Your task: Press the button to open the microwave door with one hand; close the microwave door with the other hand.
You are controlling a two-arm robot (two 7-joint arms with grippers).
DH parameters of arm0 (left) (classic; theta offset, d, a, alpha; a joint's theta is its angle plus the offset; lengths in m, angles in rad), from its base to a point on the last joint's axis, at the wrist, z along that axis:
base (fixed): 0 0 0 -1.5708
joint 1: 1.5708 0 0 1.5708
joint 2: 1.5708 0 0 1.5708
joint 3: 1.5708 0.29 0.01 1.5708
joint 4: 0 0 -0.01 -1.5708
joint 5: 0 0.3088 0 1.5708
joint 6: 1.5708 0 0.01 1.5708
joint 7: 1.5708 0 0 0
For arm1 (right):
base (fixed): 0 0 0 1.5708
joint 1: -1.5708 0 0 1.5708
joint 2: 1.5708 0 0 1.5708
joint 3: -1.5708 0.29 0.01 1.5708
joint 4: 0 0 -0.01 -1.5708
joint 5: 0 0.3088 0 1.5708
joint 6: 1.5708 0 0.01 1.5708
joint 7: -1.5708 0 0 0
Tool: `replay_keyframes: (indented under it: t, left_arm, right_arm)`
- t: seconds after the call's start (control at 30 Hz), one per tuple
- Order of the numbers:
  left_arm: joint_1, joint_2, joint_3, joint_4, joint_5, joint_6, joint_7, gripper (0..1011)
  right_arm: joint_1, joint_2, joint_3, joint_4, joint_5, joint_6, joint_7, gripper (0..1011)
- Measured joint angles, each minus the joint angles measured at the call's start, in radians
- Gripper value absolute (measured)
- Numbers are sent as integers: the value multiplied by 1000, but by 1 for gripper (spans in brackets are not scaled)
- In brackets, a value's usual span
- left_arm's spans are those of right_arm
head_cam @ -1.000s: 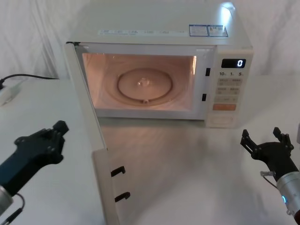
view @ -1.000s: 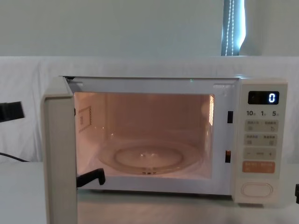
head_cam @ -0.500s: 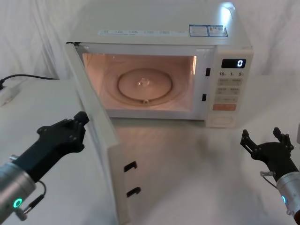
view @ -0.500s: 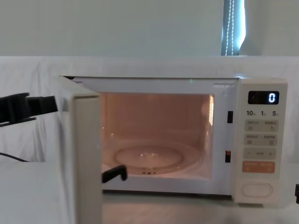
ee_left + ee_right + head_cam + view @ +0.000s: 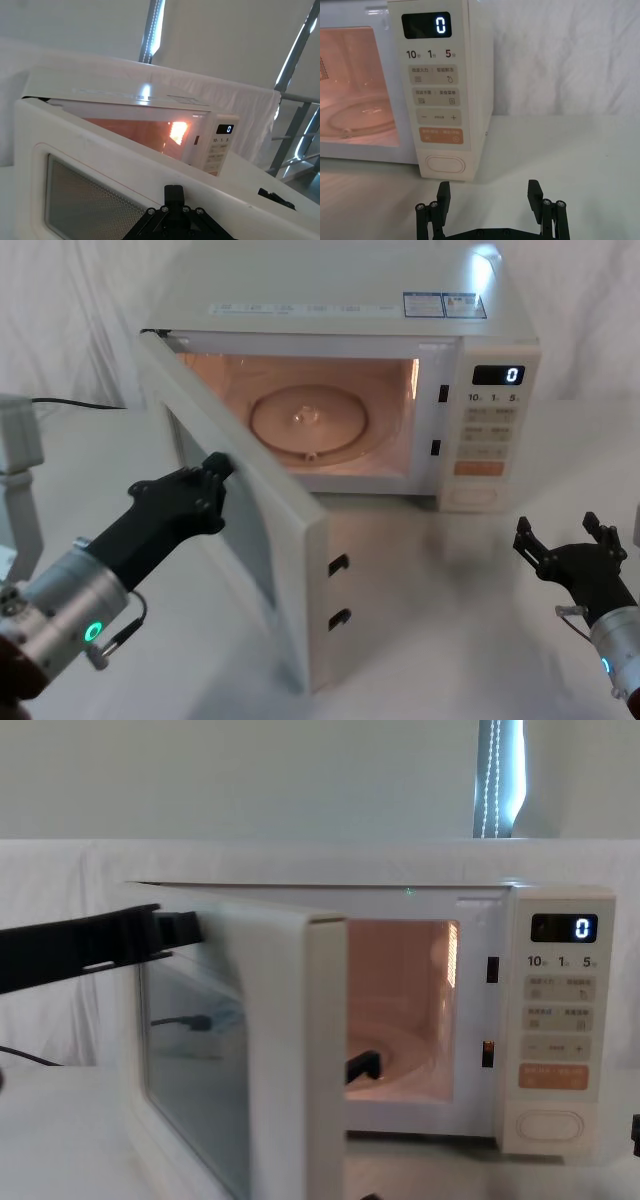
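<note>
The left gripper (image 5: 213,468) has its black fingers drawn together, tips pressed against the outer face of the microwave door (image 5: 240,530), which stands half open, swung out toward the table's front edge. The right gripper (image 5: 570,536) hovers with its jaws spread apart and empty above the table (image 5: 440,620) near its right edge, in front of the pill-shaped cream button (image 5: 446,164) at the foot of the control strip. Inside the boxy cream-white microwave (image 5: 340,300), the lit cavity holds a round glass turntable (image 5: 308,420). The door's window is dark and rounded; the black display (image 5: 426,25) reads 0
</note>
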Motion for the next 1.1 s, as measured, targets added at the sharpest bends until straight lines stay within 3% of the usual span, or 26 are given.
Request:
replay_keyframes:
  t: [0.3, 0.57, 0.87, 1.1]
  left_arm:
    - [-108, -27, 95, 89, 20, 3, 30, 0]
    - [-187, -56, 153, 148, 45, 2, 48, 0]
    - [-271, -113, 204, 227, 88, 2, 72, 0]
    - [-314, -157, 220, 282, 109, 3, 86, 0]
  right_arm:
    - [0, 0, 0, 0, 0, 0, 0, 1002]
    - [0, 0, 0, 0, 0, 0, 0, 1002]
    - [0, 0, 0, 0, 0, 0, 0, 1002]
    - [0, 0, 0, 0, 0, 0, 0, 1002]
